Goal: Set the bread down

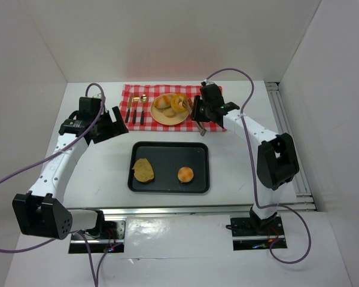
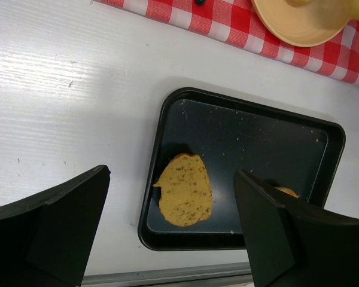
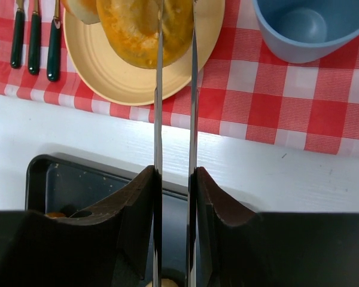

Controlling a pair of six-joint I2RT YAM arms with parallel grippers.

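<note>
My right gripper (image 3: 175,173) is shut on a pair of metal tongs (image 3: 158,119). Their thin blades reach out over a golden ring-shaped bread (image 3: 131,24) on the yellow plate (image 3: 116,78). The blades stand close together at the bread; I cannot tell whether they pinch it. In the top view this gripper (image 1: 204,107) hovers at the right rim of the plate (image 1: 165,119), by the ring bread (image 1: 179,103). My left gripper (image 1: 110,125) is open and empty, above the table left of the black tray (image 1: 167,186). A flat bread (image 2: 184,190) and a small round bun (image 1: 185,174) lie in the tray.
The plate sits on a red checked cloth (image 1: 130,92) with dark-handled cutlery (image 1: 134,112) to its left. A blue cup (image 3: 308,24) stands on the cloth right of the plate. Another pale bun (image 1: 161,101) lies on the plate. White walls enclose the table.
</note>
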